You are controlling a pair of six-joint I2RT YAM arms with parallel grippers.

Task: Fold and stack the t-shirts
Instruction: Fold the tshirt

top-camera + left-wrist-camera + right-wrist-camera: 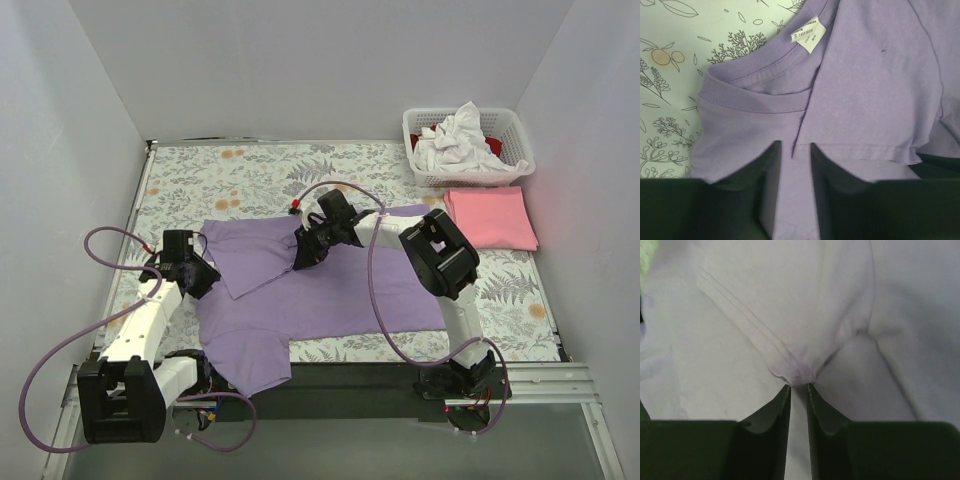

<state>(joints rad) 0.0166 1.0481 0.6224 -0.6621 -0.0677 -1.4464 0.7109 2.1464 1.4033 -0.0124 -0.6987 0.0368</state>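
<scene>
The lavender t-shirt (340, 285) lies spread across the middle of the floral cloth, with one side flap folded inward. My left gripper (203, 272) sits at its left edge near the collar. In the left wrist view the gripper (795, 145) has its jaws narrowly apart with lavender fabric (755, 125) running between them. My right gripper (303, 252) is over the shirt's upper middle. In the right wrist view it (798, 386) is slightly open just off the hem corner of the shirt's folded sleeve. A folded pink t-shirt (490, 218) lies at the right.
A white lattice basket (420, 165) at the back right holds a crumpled white t-shirt (455, 140) and a bit of a red one (494, 146). The size label (808, 35) shows at the collar. The floral cloth (250, 165) covers the table between white walls.
</scene>
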